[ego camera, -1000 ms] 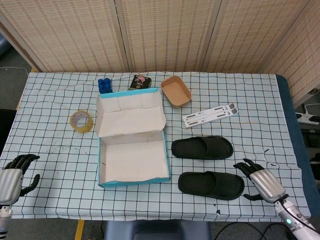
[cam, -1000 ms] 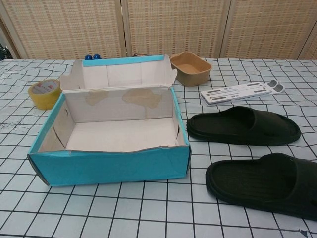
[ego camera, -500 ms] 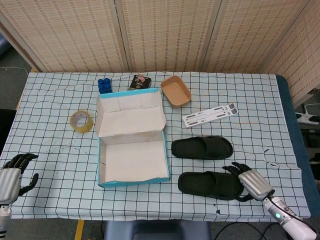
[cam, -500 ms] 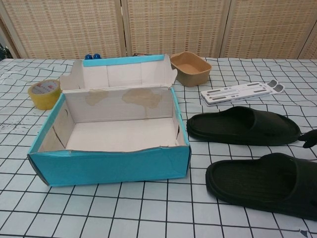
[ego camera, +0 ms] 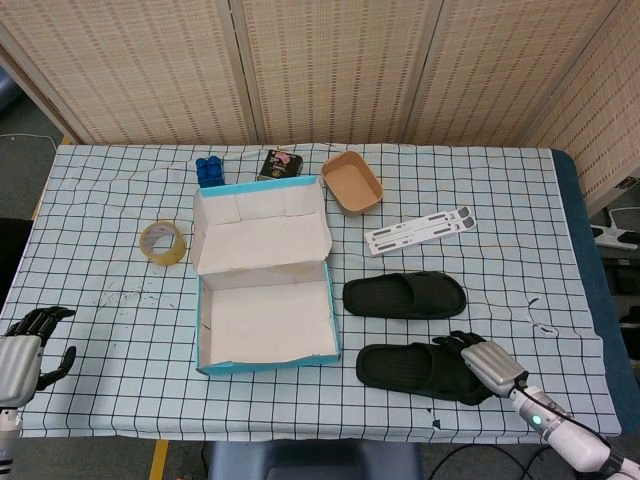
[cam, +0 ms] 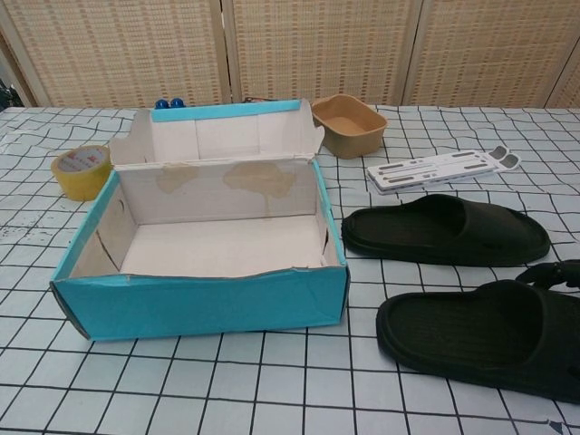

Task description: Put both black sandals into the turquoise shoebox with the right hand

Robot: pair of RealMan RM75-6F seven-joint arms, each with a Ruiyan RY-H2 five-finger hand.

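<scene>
Now near sandal point(ego camera: 420, 370) under right hand point(ego camera: 488, 364) fingers point(cam: 551, 274), ungrasped

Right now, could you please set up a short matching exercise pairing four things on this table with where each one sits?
Things:
1. yellow tape roll
2. brown paper tray
3. white flat strip
4. right hand

Places:
A. at the toe end of the nearer black sandal
B. left of the turquoise shoebox
C. beyond the farther black sandal
D. by the raised shoebox lid's right corner

Pairs: 1-B, 2-D, 3-C, 4-A
</scene>
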